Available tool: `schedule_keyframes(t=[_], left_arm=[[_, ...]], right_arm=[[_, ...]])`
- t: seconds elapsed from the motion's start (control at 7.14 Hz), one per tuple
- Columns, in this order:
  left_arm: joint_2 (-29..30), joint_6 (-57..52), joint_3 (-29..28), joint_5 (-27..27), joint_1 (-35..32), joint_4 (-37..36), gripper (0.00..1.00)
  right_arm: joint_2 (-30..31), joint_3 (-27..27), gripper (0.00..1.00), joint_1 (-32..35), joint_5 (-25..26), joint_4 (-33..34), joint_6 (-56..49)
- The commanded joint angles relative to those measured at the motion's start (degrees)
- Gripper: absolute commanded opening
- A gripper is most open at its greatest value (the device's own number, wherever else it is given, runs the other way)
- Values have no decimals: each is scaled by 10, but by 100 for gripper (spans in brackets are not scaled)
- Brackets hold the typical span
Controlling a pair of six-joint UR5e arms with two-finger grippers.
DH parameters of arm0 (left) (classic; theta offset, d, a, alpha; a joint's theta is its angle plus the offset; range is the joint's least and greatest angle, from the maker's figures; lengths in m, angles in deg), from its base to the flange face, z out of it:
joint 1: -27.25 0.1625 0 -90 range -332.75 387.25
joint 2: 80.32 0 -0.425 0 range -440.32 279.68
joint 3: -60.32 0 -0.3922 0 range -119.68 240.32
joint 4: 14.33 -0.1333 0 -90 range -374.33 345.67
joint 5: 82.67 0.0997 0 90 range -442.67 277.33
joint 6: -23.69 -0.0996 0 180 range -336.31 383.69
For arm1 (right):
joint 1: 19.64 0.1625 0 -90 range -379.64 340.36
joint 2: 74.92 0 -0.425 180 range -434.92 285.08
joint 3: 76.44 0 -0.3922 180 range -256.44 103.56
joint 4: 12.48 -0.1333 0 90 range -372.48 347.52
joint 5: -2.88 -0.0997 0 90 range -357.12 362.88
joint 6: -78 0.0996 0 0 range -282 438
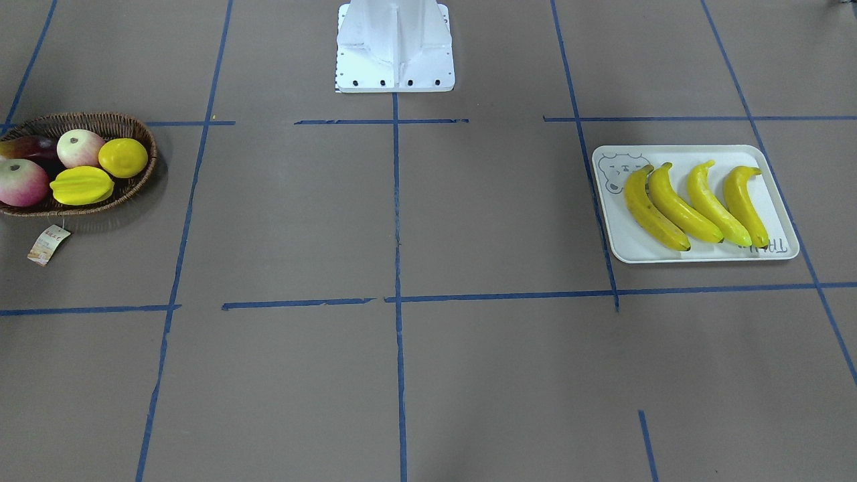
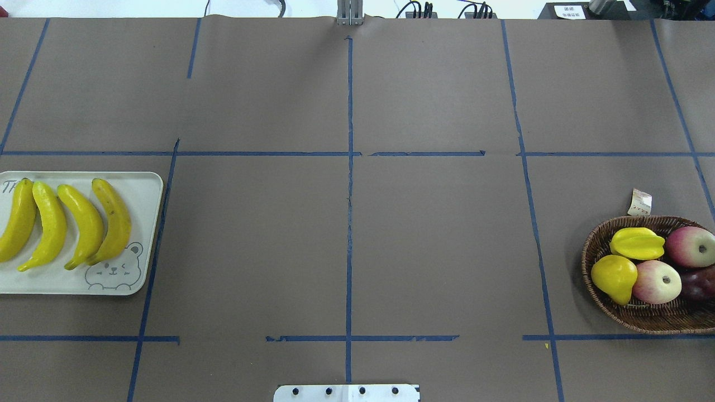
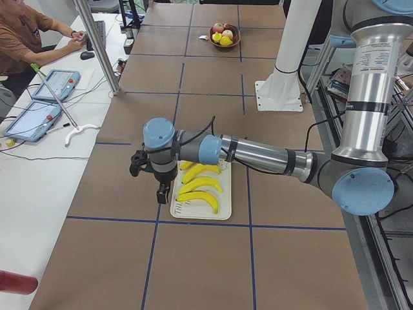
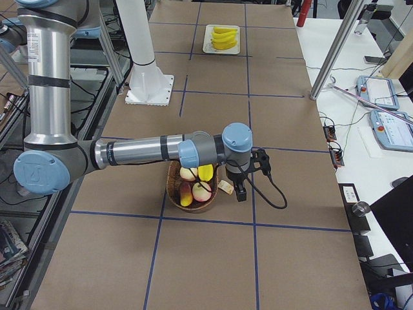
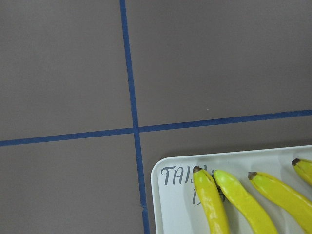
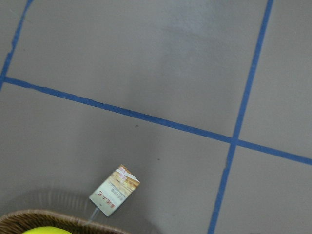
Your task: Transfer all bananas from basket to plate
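Since the bananas (image 1: 681,209) have a glossy, moulded look, you should expect them to be light, stiff and rather slippery. If you ever need to take one up, close across the thick middle of the curve, not on the tapered dark tips, where the fingers would likely slide off.

All four now lie on the plate (image 1: 669,155), side by side and roughly parallel, with neighbours touching or nearly so; they cover part of the lettering and sit beside the bear drawing. In the basket (image 1: 94,120) you have two pink apples, a lemon (image 1: 123,157), a starfruit (image 1: 82,185) and a dark purple fruit (image 1: 27,146) at the edge. No banana shows there, so the transfer looks done to me. The price tag (image 1: 48,244) lies on the table just beside the basket.

You see the left gripper (image 3: 161,196) only from the side, hanging just beside the plate's outer edge. The right gripper (image 4: 241,195) hangs just beside the basket, near the tag. Whether either one is parted or closed, you cannot tell from these views; neither appears to hold anything.
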Motion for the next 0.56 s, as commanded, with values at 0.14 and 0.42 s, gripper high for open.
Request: schedule_keyframes(t=[0.14,0.42], left_arm=[[-18,-45,-35,-17,-21,4,100],[-31,-46,-36,-17,-20,6,100]], right_arm=[[21,-40,100,15,-9,-1,-8],[19,-69,100,48,-11,-1,-12]])
